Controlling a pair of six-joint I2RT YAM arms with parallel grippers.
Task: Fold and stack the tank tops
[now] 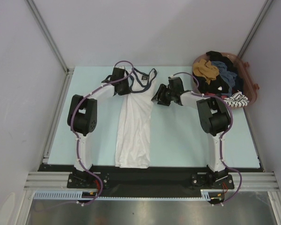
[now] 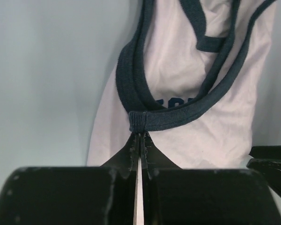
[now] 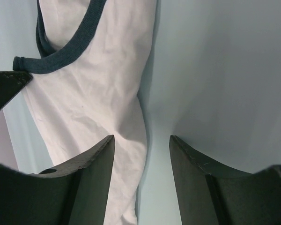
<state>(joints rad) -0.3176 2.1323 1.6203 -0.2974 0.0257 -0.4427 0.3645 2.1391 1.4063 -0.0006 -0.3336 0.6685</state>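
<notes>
The white tank top with navy trim lies lengthwise on the pale table, folded narrow, straps at the far end. My left gripper is at its far left strap. In the left wrist view the gripper is shut on the navy strap. My right gripper is open beside the top's far right edge. In the right wrist view the gripper hangs over the white cloth's right border, holding nothing. A slate grey-blue cloth shows in the basket's pile; I cannot tell its shape.
A brown basket at the back right holds a jumble of black, mustard and striped clothes. Metal rails edge the table on the left, right and near sides. Grey walls stand behind and beside it.
</notes>
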